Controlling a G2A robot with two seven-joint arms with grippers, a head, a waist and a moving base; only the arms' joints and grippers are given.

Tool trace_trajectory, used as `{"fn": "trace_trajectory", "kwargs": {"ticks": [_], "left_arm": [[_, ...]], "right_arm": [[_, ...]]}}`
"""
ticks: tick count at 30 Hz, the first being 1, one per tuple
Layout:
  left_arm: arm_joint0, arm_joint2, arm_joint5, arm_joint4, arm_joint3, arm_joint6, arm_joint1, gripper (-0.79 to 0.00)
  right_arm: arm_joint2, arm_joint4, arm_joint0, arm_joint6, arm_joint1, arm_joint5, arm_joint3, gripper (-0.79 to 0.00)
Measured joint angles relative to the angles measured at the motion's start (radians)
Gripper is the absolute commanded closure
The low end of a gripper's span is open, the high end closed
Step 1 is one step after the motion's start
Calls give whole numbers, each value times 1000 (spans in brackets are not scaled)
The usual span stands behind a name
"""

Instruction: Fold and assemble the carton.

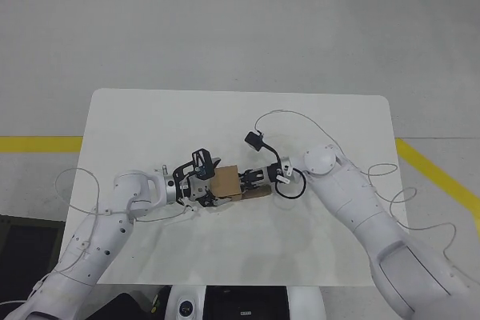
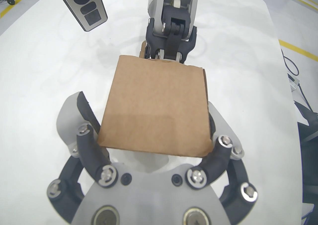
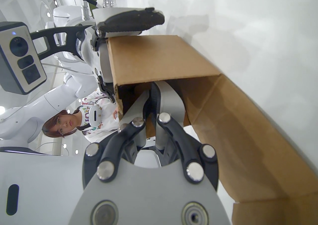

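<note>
A: Position of carton?

B: Middle of the table, between the two grippers, turned on its side, one end open toward the right arm. Plain brown cardboard. Cannot tell whether resting on the surface or held just above it.

A: State of left gripper?

B: Spread wide across the end facing the left arm. One dark pad against one side wall, the other pad laid flat along the opposite wall. Fully open, not clamped on the carton.

A: State of right gripper?

B: Pushed into the open end, beneath the top panel, tips hidden from above by that panel. Fingers drawn nearly together, far narrower than the left pair. Thin strip of cardboard in the slit between them; shut, perhaps pinched on an inner piece of the carton wall. Cannot tell which piece.

A: Anything else on the carton worth noting?

B: Long flap folded outward from the open end, running back alongside the right gripper. Seen from above as a tan strip just beside that gripper.
</note>
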Motion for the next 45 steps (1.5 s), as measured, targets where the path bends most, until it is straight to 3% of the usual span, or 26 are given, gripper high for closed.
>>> {"fn": "trace_trajectory", "kwargs": {"ticks": [9,18,26,31,45], "left_arm": [[2,-2,0,-3,-1,-3,0,-785],[7,-6,-1,0,-8,-1,2,-785],[10,-7,-1,3,-14,-1,2,-785],[12,-7,0,1,-14,-4,2,-785],[15,-9,-2,4,-18,-6,3,-785]], "right_arm": [[72,-28,-9,2,40,13,13,0],[201,-103,-31,30,115,71,-102,0],[296,-213,-109,64,178,170,-238,-151],[345,-242,-194,72,208,233,-351,-166],[355,-274,-268,30,230,265,-415,-203]]}}
